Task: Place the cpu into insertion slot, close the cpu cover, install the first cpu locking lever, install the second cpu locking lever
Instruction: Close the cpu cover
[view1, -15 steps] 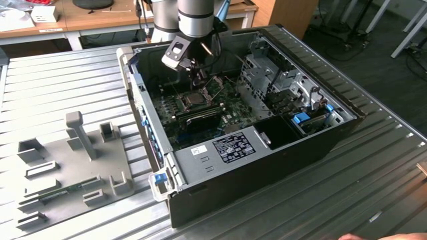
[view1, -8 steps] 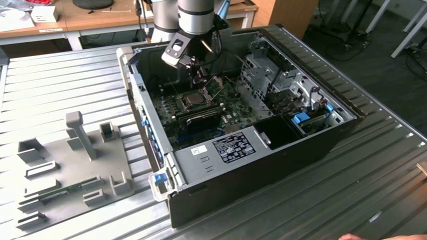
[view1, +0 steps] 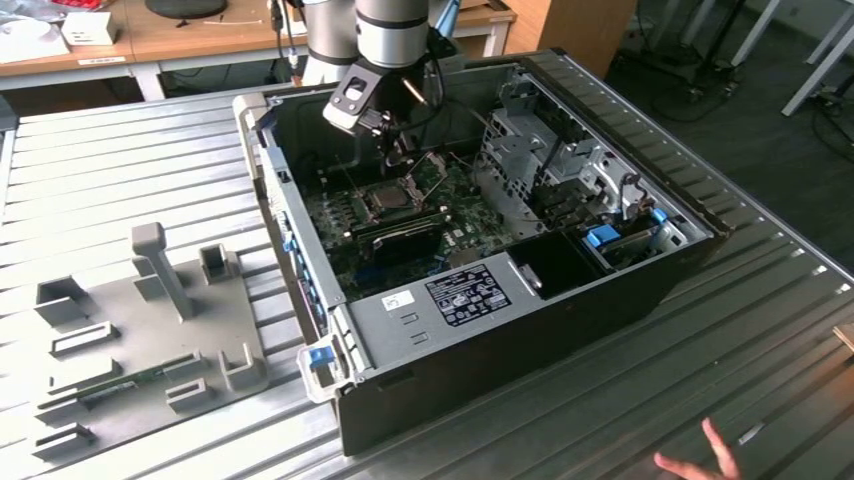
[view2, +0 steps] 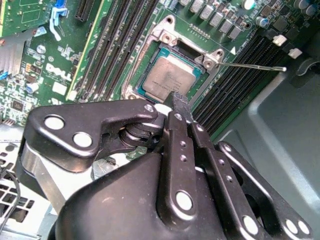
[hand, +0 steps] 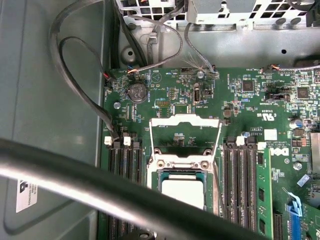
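Cpu: small flat square grey-topped metal cpu (view2: 170, 77) sat in the silver-rimmed square insertion slot (view2: 167, 34) of the green circuit board (hand: 240, 107).
Cpu cover: thin silver frame-shaped cpu cover (hand: 185, 121) stood raised open.
Gripper: black gripper (view2: 179, 102) hung at twelve o'clock of the cpu in the exterior view, jaws seemingly pressed together and empty.
Handling: cover looked light, stiff and hinged; best pushed at its free edge.

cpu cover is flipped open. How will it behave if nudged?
The cpu cover is a thin windowed metal frame, so probably light and slightly springy. It looks hinged beside the cpu, so a nudge likely swings it.
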